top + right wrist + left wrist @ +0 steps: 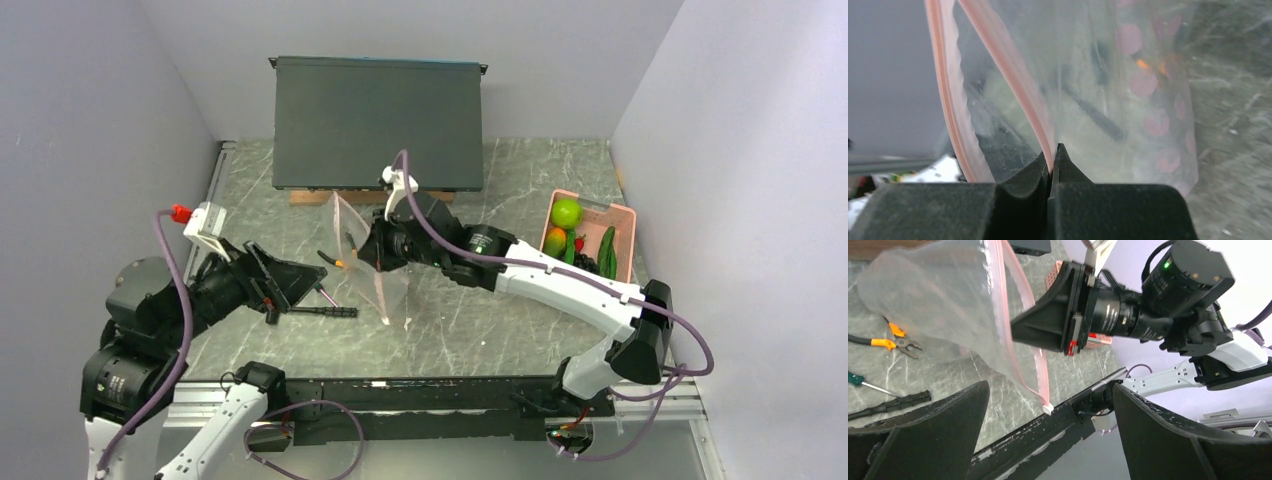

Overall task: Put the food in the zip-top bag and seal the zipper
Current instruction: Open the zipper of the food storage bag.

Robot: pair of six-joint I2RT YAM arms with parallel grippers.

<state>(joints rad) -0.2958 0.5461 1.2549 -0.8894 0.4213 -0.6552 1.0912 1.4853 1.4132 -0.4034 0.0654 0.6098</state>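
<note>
Right gripper holding the zip-top bag by its zipper edge.

My right gripper [1054, 150] is pressed together, pinching the zipper [1018, 85] of the zip-top bag [385, 290], which is held up over the bench [470, 320] at its centre. The zipper's long axis runs far-to-near, slanting right at the near end; this edge faces my left gripper [1050, 435], which is spread wide and holds nothing. Printing: pale pink dots. The food [567, 213] lies in the pink basket [625, 215], well apart at right.
</note>
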